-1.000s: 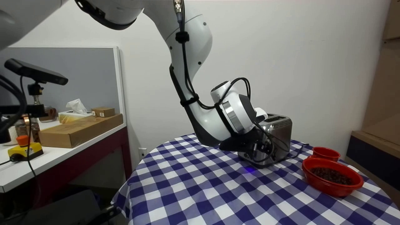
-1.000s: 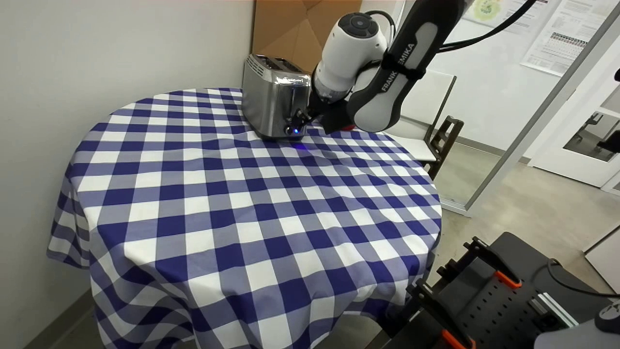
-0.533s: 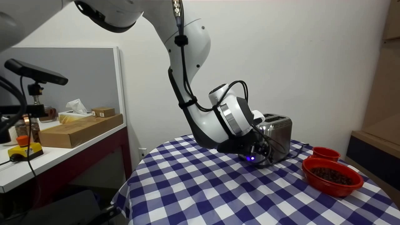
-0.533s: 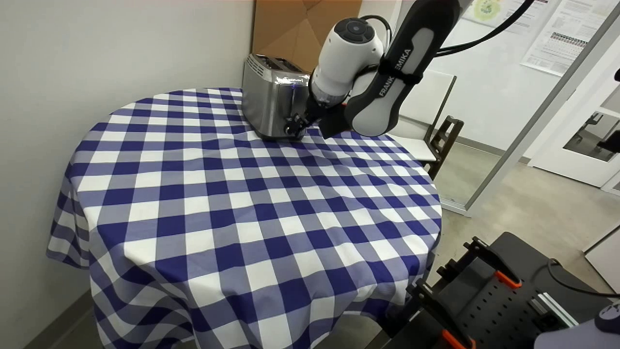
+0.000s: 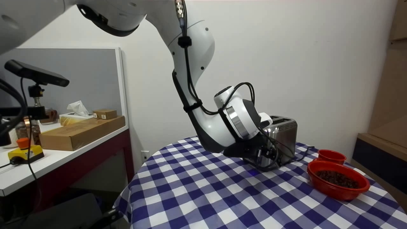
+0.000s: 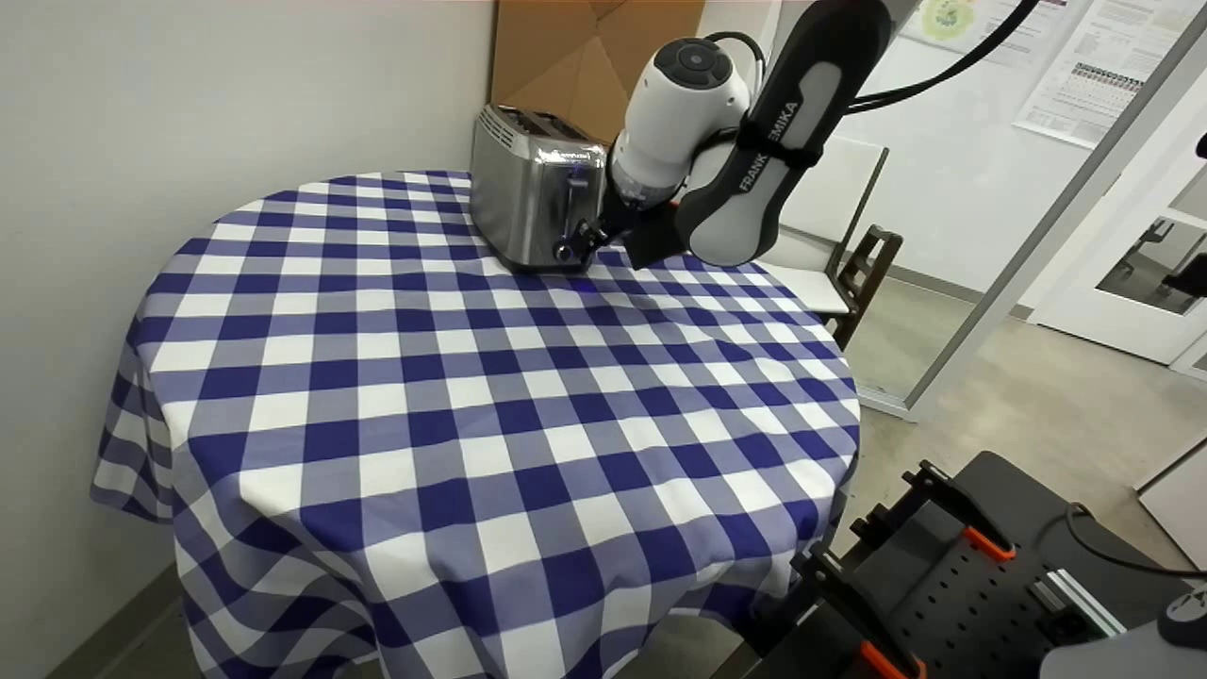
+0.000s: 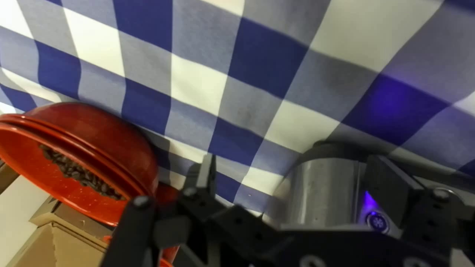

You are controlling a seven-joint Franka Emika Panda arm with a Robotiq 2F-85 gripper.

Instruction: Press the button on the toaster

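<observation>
"Toaster (image 6: 514, 203) position?"

"Upright near the edge of the worktop (image 5: 190, 190), close by the wall (image 6: 311, 85); whether it touches that wall, I can't tell."

"And the hand (image 7: 295, 167)?"

"Released, at the lower part of the toaster's front. Its fingers (image 7: 389, 189) stand wide apart, the toaster's rounded corner showing between them. One of them overlaps the front; touching or just beside it, I can't say. In both exterior views the fingertips are too dark and small to make out."

"The button (image 7: 377, 222)?"

"Lit violet in the wrist view, on the toaster's front, seen just past that finger. Part of the front is hidden behind the finger, and the hand's own body blocks the toaster's upper part. The arm (image 5: 216, 130) covers more of it in an exterior view."

"Edges and room to move?"

"Checked cloth (image 6: 424, 415) spreads broadly from the toaster out to the worktop's curved rim. On the toaster's side facing the bowl (image 5: 334, 192) lies a cord (image 5: 305, 154). The bowl stands apart from the toaster, cut off in the wrist view; the cup (image 5: 332, 156) is partly hidden behind it in an exterior view."
</observation>
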